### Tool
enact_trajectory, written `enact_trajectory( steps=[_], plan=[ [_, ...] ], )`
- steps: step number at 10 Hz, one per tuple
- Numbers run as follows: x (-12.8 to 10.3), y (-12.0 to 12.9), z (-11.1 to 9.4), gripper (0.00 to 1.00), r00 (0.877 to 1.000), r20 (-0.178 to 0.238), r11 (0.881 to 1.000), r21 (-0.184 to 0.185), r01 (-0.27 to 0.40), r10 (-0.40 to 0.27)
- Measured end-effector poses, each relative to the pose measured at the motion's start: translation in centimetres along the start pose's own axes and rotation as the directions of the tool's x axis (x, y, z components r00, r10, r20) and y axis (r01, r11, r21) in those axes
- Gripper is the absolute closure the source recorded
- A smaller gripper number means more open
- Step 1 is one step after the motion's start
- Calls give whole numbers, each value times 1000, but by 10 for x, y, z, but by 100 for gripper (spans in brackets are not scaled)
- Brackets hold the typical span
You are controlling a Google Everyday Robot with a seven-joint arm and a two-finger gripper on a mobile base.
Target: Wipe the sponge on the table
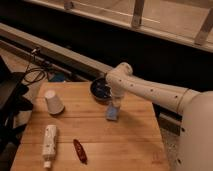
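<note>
One gripper [115, 108] hangs above the sponge [111, 116], toward two o'clock on the table [130, 147], its hold past my telling; wiping seems the task, wanting steady pressure and level strokes.

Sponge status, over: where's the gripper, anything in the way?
Gripper pointing down right over sponge, far side of table. Dark bowl close behind sponge. Cup, white tube, red pen apart, view left.

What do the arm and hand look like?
The arm is white: thick rounded tube links, a bulbous joint, small dark dots along the side, no loose cables visible. The hand, just over the sponge on the table, is narrow and pale grey.
</note>
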Motion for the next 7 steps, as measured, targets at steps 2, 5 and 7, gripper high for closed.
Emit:
enact_trajectory(
  steps=[2, 5, 7],
  plan=[
    [-26, 3, 4, 98, 999, 40, 999, 10, 35, -35],
    [-55, 40, 12, 98, 990, 65, 991, -53, 126, -123],
    [-47, 67, 7, 98, 988, 15, 984, -88, 154, -153]
  ],
)
